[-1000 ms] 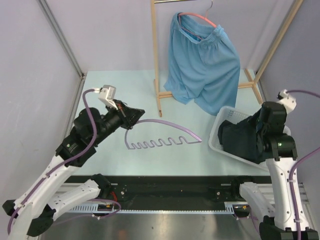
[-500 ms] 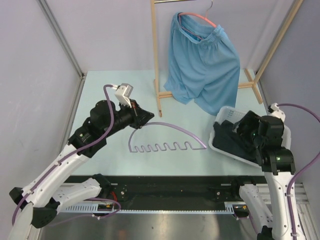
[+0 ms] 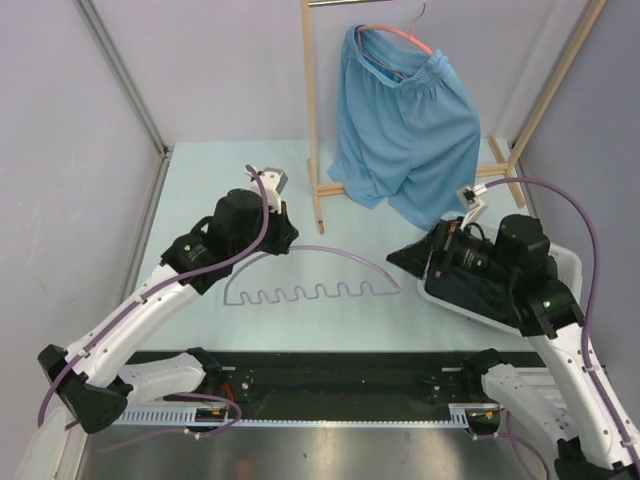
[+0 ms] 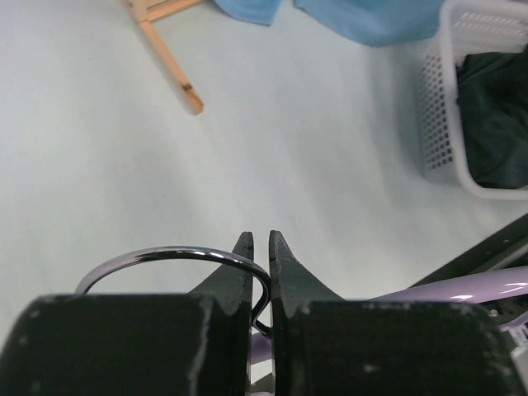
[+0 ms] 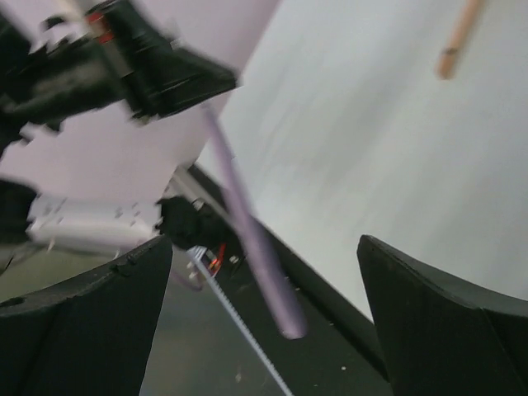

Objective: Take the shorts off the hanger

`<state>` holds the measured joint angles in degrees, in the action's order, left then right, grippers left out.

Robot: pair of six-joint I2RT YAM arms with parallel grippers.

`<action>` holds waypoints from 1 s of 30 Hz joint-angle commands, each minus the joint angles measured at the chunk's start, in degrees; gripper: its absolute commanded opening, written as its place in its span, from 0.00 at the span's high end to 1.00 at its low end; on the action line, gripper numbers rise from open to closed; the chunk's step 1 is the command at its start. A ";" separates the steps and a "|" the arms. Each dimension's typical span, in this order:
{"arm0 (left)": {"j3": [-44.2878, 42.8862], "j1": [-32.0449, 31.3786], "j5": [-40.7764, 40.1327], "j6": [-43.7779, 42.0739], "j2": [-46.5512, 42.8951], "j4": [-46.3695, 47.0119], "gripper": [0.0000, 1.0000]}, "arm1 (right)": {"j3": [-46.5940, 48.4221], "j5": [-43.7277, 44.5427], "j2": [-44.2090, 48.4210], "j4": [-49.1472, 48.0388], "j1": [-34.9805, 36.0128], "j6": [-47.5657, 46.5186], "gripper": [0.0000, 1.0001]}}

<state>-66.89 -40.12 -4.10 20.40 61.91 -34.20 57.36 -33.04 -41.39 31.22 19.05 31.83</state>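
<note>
From the top view, the light blue shorts (image 3: 405, 130) hung at 12 o'clock on a pink hanger (image 3: 400, 35) hooked over the wooden rack (image 3: 312, 120), their waistband bunched along the hanger's shoulders. The black shorts (image 3: 480, 300) lay crumpled in a white basket (image 3: 565, 262) at 4 o'clock on the table (image 3: 200, 190). A bare purple hanger (image 3: 345, 252) with a wavy lower bar was held up over the table's centre. The left gripper (image 3: 283, 240) was clamped on its hook end at 9 o'clock. The right gripper (image 3: 398, 260) hovered over the basket's 9 o'clock rim, near the hanger's far tip.

In the left wrist view, the left gripper (image 4: 256, 239) was clenched on the metal hook of the purple hanger (image 4: 165, 254). The basket (image 4: 437, 124) with the black shorts (image 4: 495, 115) sat at 2 o'clock, and a hem of the light blue shorts (image 4: 371, 21) showed at 12 o'clock.

In the right wrist view, which was blurred, the right gripper (image 5: 264, 241) stood released, its jaws spread wide and grasping nothing. The left gripper (image 5: 177, 78) showed at 10 o'clock.
</note>
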 commanded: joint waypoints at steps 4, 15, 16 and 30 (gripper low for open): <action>-1.22 0.13 -4.78 -2.47 -1.53 -0.52 0.99 | 2.23 3.40 -4.75 -6.00 19.06 -0.19 0.06; -1.31 0.13 -3.02 -2.39 -4.43 -0.08 1.00 | 2.40 14.66 -5.83 -3.19 30.79 -4.06 0.20; -1.31 0.13 -3.11 -2.47 -4.43 -0.34 1.00 | 2.49 16.06 -4.68 -3.27 30.70 -3.97 0.19; -1.40 0.13 6.90 -3.44 -5.92 1.41 1.00 | 4.16 24.08 -0.62 0.95 29.91 -4.33 0.15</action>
<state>-66.87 -40.12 -3.42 17.67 57.76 -36.47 60.55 -9.04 -38.87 30.68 49.10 28.36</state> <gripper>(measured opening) 0.075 0.875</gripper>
